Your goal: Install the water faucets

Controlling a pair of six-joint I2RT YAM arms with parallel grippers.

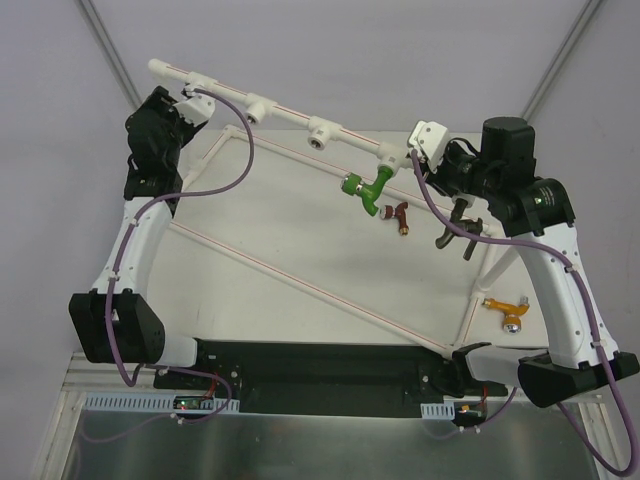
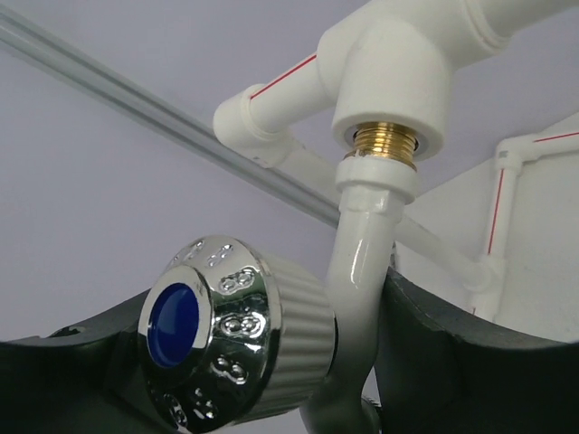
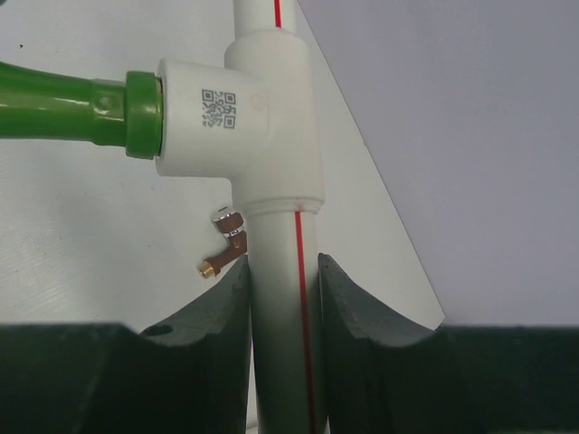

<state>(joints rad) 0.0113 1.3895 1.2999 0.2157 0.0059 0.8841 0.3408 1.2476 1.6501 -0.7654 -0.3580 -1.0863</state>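
My left gripper (image 1: 188, 106) (image 2: 348, 371) is shut on a white faucet (image 2: 362, 262) with a chrome, blue-capped handle (image 2: 226, 334). The faucet's brass thread (image 2: 384, 140) sits partly in the leftmost tee (image 2: 389, 81) of the white pipe frame (image 1: 300, 120). My right gripper (image 1: 436, 150) (image 3: 283, 298) is shut on the frame's pipe (image 3: 280, 362) just past the tee (image 3: 235, 117) that carries the green faucet (image 1: 365, 190) (image 3: 63, 104). Loose on the table lie a dark red faucet (image 1: 402, 215) (image 3: 226, 242) and an orange one; a dark grey one (image 1: 460, 235) is fitted in a tee of the frame.
Two tees with open sockets (image 1: 258, 108) (image 1: 320, 133) stand on the top pipe between the grippers. The frame's lower pipes (image 1: 300, 280) run diagonally across the white table. A metal strut (image 2: 136, 99) passes behind the left tee.
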